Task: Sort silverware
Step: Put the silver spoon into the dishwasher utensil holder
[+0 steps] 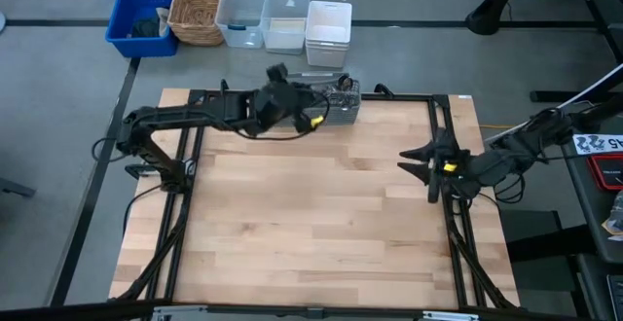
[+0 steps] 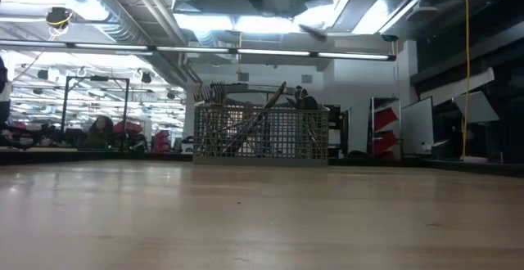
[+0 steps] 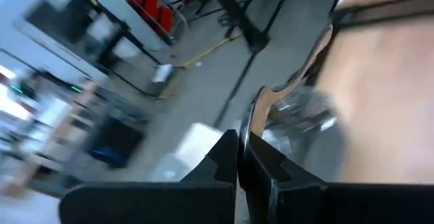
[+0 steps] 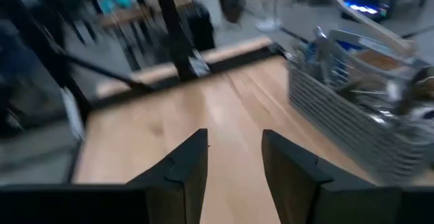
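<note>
The grey wire-mesh basket (image 1: 343, 101) stands at the far middle of the table and holds several pieces of silverware (image 2: 246, 123) upright and leaning. It also shows in the right wrist view (image 4: 359, 115). My left gripper (image 1: 321, 109) is above the basket's left end, shut on a shiny piece of silverware (image 3: 302, 119). In the low view the piece (image 2: 313, 31) shows high above the basket. My right gripper (image 1: 421, 165) hovers open and empty near the table's right edge, its fingers pointing left. My left gripper (image 3: 237, 157) has its two fingers closed together on the shiny piece, which sticks out beside the fingertips. The piece is lifted clear above the basket. The view is blurred, so I cannot tell which part of it is held.
On the floor beyond the far edge stand a blue bin (image 1: 141, 19), a wicker basket (image 1: 195, 12), two clear tubs (image 1: 263, 17) and a white tub (image 1: 328, 31). Black frame rails (image 1: 190, 165) run along both table sides. The wooden top (image 1: 311, 204) spreads between the arms.
</note>
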Motion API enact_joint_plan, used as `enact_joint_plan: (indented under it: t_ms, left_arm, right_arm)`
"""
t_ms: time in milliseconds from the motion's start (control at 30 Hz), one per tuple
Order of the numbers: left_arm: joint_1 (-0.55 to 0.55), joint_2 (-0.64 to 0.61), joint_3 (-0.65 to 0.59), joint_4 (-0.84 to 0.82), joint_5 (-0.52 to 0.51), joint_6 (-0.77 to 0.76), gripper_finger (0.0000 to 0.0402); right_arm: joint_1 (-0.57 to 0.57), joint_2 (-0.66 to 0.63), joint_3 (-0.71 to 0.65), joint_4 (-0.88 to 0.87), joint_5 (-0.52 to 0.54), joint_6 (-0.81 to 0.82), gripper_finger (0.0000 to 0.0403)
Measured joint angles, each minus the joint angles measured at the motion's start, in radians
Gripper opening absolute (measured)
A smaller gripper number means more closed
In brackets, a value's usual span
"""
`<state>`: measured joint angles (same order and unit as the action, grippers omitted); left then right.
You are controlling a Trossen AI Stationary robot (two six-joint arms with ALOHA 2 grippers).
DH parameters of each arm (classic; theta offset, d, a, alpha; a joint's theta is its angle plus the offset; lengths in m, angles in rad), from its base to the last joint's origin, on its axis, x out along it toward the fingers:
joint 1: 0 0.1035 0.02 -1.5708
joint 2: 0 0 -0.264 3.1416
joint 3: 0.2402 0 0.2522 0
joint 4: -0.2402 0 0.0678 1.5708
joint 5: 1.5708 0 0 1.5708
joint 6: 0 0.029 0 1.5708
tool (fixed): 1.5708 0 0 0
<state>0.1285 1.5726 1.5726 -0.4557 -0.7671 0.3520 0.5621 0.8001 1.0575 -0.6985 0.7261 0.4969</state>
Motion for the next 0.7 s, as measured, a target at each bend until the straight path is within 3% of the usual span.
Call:
enact_joint_plan:
  t_ms: [333, 500, 700]
  left_arm:
    - [0.119, 0.044, 0.017, 0.155, 0.036, 0.641, 0.0000]
    - [0.150, 0.119, 0.017, 0.238, 0.134, 0.910, 0.0000]
    - [0.179, 0.201, 0.015, 0.244, 0.166, 1.127, 0.0000]
  right_arm:
    - [0.000, -0.259, -0.484, 0.627, 0.069, -0.007, 0.0140]
    - [0.000, -0.330, -0.638, 0.782, 0.078, -0.007, 0.0140]
    - [0.000, -0.382, -0.745, 0.891, 0.077, -0.007, 0.0140]
